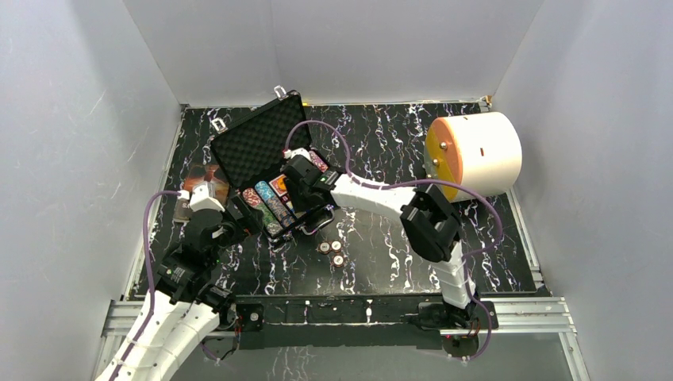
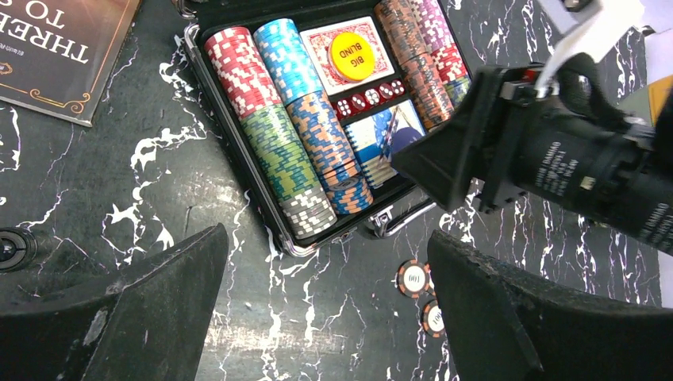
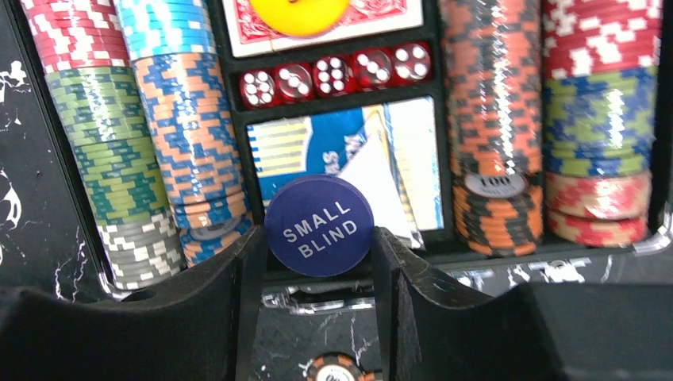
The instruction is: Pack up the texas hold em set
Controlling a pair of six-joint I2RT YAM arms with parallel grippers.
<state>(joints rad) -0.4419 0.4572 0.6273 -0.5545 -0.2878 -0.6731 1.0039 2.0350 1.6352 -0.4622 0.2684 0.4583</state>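
From the top camera I see the open black case at about 11 o'clock on the marbled table, its lid tipped back. The white cylinder is well apart at 2 o'clock. My right gripper reaches in over the near-right part of the case, and my left gripper sits just off its 7 o'clock corner. A few loose chips lie on the table at 5 o'clock from the case, not touching it. On the left wrist camera the two fingers stand wide apart with only tabletop between them, holding nothing. The case is ahead at 12 o'clock, with rows of poker chips lying in its side troughs. A yellow big blind button rests on the red deck, the red dice sit in a row below that, and the blue deck is nearest the front wall. The right gripper comes in from 3 o'clock with its tip over the blue deck, and a booklet lies at 10 o'clock beside the case. On the right wrist camera the pads are drawn in narrow and pinch the dark blue small blind button at its 9 and 3 o'clock edges, its face toward the lens. The button sits over the front of the blue deck's compartment, with the dice at 12 o'clock from it. I cannot tell whether it touches the deck.
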